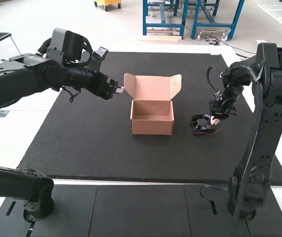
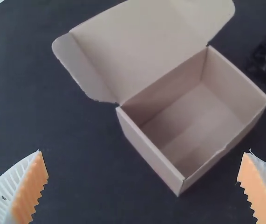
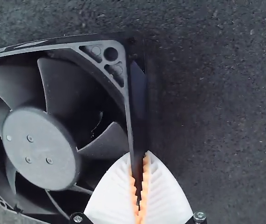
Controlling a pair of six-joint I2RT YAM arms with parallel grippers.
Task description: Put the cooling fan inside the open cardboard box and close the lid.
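High view: the right gripper (image 1: pixel 215 117) is down on the cooling fan (image 1: pixel 202 124). The fan lies flat on the black mat (image 1: pixel 81 143), near the right side of the cardboard box (image 1: pixel 152 118) but not touching it. The box stands open in the middle of the mat, with its lid (image 1: pixel 152 88) upright at the far wall. The left gripper (image 1: pixel 116 90) hangs beside the lid's left flap. I judge that the fan pick-up is the step in hand.

Left wrist view: this arm's orange pads (image 2: pixel 30 186) are spread wide with nothing between them. The box's inside is bare, and the fan is a dark shape beyond its side wall.

Right wrist view: the white ribbed fingers (image 3: pixel 109 200) are clamped on the thin edge of the fan's frame. The fan has a square black plastic frame with a screw hole at the corner. Its curved blades sit around a round hub marked with four small dots. The next move probably calls for a steady lift, since so narrow a pinch may let the fan swing. After that it must go over the open top and down into the box, and then the lid must be folded forward.
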